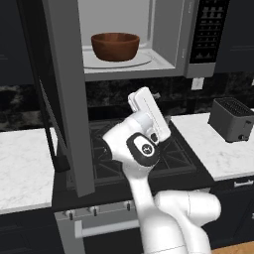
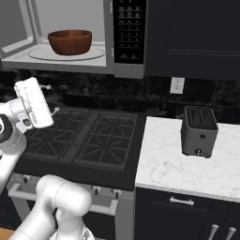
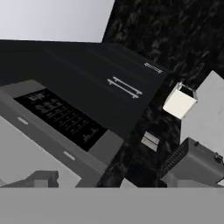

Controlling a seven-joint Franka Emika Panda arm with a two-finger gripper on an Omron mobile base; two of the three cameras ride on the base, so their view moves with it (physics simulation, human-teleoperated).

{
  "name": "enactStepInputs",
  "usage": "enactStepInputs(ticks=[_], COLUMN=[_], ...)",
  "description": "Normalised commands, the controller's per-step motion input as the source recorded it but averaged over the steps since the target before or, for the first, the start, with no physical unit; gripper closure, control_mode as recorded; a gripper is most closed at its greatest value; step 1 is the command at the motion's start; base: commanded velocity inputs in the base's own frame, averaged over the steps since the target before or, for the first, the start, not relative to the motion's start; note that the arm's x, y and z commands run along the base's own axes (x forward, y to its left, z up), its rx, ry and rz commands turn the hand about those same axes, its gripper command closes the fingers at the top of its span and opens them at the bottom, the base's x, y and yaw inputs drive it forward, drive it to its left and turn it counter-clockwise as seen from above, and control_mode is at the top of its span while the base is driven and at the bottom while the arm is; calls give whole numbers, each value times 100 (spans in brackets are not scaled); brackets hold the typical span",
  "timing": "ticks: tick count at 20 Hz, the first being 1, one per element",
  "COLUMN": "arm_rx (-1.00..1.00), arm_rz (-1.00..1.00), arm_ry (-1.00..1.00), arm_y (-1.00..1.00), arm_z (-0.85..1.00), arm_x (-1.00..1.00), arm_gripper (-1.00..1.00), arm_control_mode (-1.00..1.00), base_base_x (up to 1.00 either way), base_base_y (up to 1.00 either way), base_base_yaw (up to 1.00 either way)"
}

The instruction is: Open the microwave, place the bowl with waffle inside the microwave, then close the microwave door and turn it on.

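Observation:
The microwave (image 1: pixel 187 44) hangs above the stove, its button panel (image 2: pixel 129 33) on the right. The microwave door (image 1: pixel 69 89) is swung wide open to the left. The reddish-brown bowl (image 1: pixel 115 45) (image 2: pixel 70 41) stands on the round turntable (image 1: pixel 146 60) in the cavity. Its wall hides the waffle. My gripper (image 2: pixel 52 98) is open and holds nothing. It hovers over the stove, below and in front of the cavity, well clear of the bowl. The hand view looks up at the microwave's front and panel (image 3: pixel 61 116).
A black gas stove (image 1: pixel 173 154) (image 2: pixel 89 136) lies under the microwave. Marble counters flank it (image 1: pixel 25 163) (image 2: pixel 187 168). A dark grey toaster (image 1: pixel 231 119) (image 2: pixel 199 130) (image 3: pixel 194 164) stands on the right counter, below a wall outlet (image 2: pixel 177 85).

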Motion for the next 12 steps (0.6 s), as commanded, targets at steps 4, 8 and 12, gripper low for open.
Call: enactStepInputs(ticks=[4,8,12], arm_rx=[-10,-9,-22], arm_rz=[-17,-16,-19], arm_ry=[0,0,0], arm_y=[100,97,96], arm_z=[-30,-27,-32], arm_x=[0,0,-3], arm_gripper=[-100,-100,-100], arm_control_mode=[-100,-100,-100], base_base_x=[0,0,0], base_base_y=[0,0,0], base_base_yaw=[0,0,0])
